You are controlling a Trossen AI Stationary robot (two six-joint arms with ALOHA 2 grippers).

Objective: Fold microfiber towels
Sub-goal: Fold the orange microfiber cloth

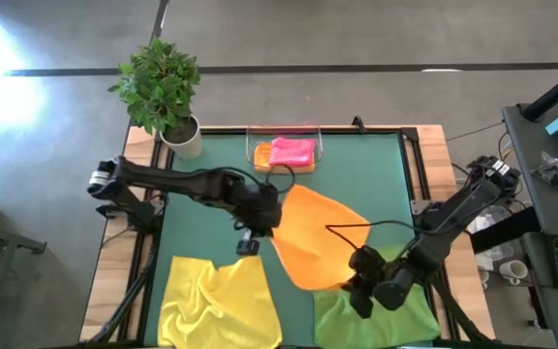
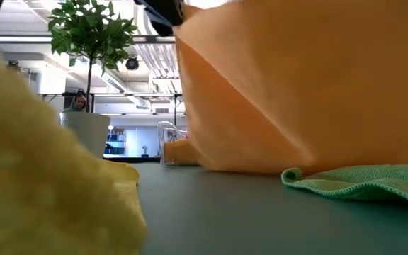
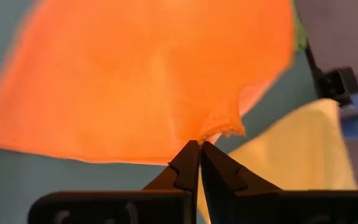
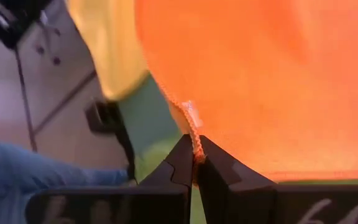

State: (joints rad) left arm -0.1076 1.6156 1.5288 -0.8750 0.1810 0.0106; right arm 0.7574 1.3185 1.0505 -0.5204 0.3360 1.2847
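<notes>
Overhead view of the dark green table mat. A large orange microfiber towel is held stretched above the mat's centre. The left gripper, at the towel's 9 o'clock edge, has its jaws clamped on a frayed corner. The right gripper, at the towel's 5 o'clock edge, pinches the hem. A crumpled yellow microfiber towel lies at 7 o'clock, a green microfiber towel at 5 o'clock. At 12 o'clock, a clear plastic tray holds a folded pink towel atop a folded orange towel. A potted plant stands at 11 o'clock.
</notes>
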